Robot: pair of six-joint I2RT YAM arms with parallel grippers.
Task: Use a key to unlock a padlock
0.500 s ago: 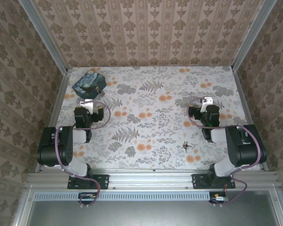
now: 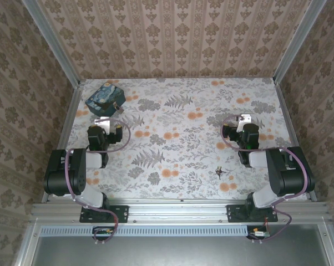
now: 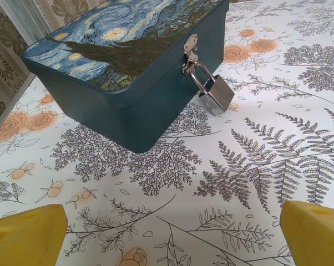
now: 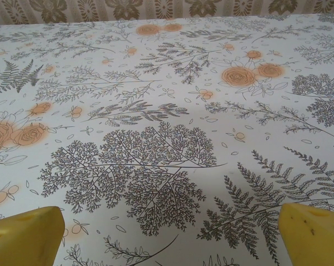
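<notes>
Padlock [image 3: 216,93] hangs from the box [image 3: 128,66] ahead of my wide-spread left gripper [image 3: 168,235]; key [image 2: 218,172] lies behind my equally wide right gripper [image 4: 170,230].

A dark blue box [image 2: 105,100] with a swirling night-sky lid sits at about ten o'clock from centre. Its lid is closed, and a small metal hasp [image 3: 190,43] is on its front wall. The table [image 2: 178,127] beneath carries a white cloth printed with grey ferns and orange roses. Damask wallpaper [image 2: 172,39] lines the walls at nine, twelve and three o'clock. A silver rail [image 2: 178,209] runs along six o'clock.
</notes>
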